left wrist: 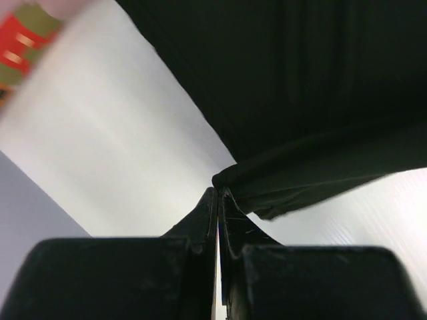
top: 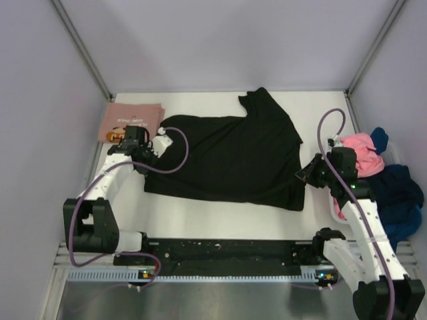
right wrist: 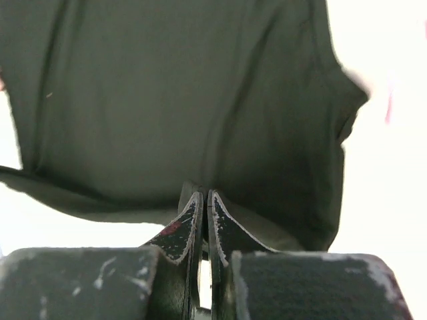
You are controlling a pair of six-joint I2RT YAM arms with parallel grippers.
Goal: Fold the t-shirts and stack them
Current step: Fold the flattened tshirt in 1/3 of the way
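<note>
Black t-shirt point(top: 233, 157) spread on white table point(top: 200, 213); left gripper point(left wrist: 217, 192) pinches one edge, right gripper point(right wrist: 203, 195) clamped on the opposite edge.

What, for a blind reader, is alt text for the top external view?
A black t-shirt lies spread on a table, the left gripper and right gripper each pinching a side edge. A folded pink t-shirt sits far left; more shirts heap at right.
</note>
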